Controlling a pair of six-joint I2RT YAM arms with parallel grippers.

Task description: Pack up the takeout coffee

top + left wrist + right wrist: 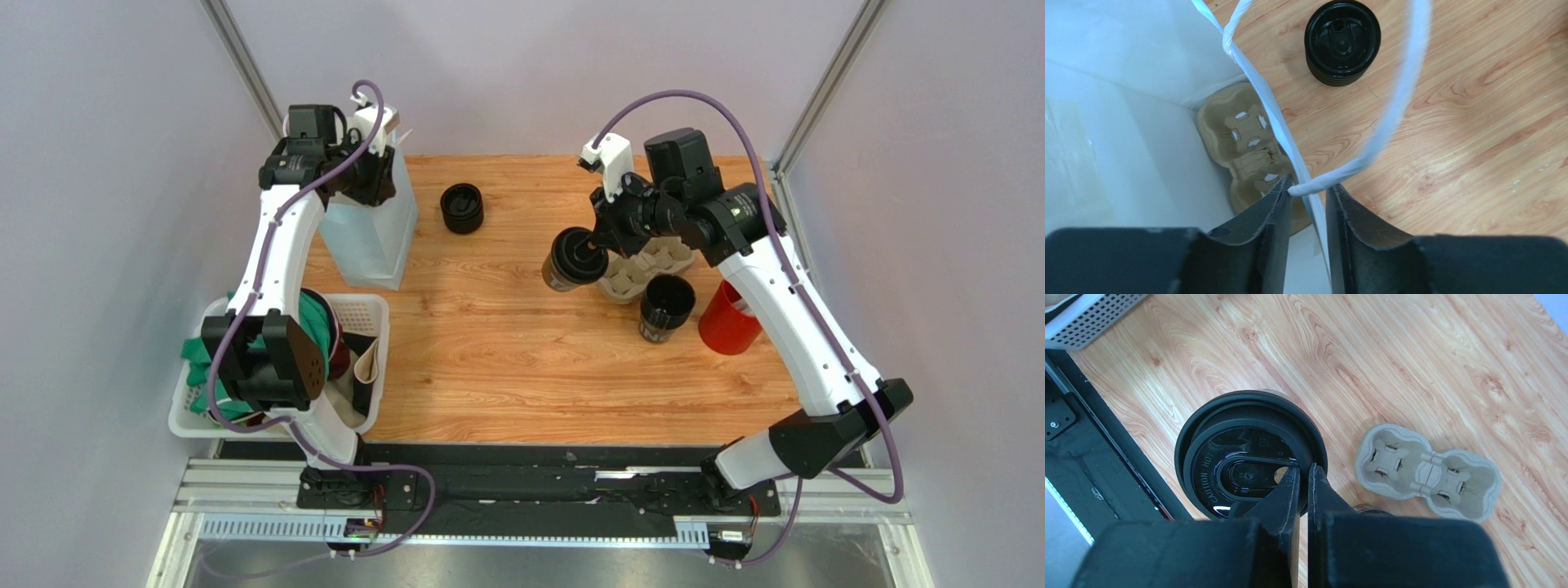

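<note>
- The coffee cup, black with a black lid, appears lifted clear of the table and tilted. It is held just beside an empty cardboard tray toward the far right.
- The right tool is pinched almost fully together on the edge of the lid, and the cup is carried by that pinch alone.
- The cup is judged light and thin-walled, so it would be easily crushed. Its glossy lid could slip or pop off, and if the cup is full, a spill is likely while it is tilted.
- A hold around the body just under the lid is judged safer than a pinch on the rim.
- The right arm is stretched forward and bent inward toward the middle of the table, with the wrist turned down over the cup.
- The left tool is partly open, with the white handle of the paper bag lying between its fingers. No firm clamp on the handle can be made out.
- A second tray is seen at the bottom of the bag.
- The left arm is reached out to the far left corner, above the mouth of the bag.
- A stack of black lids is left standing near the bag.
</note>
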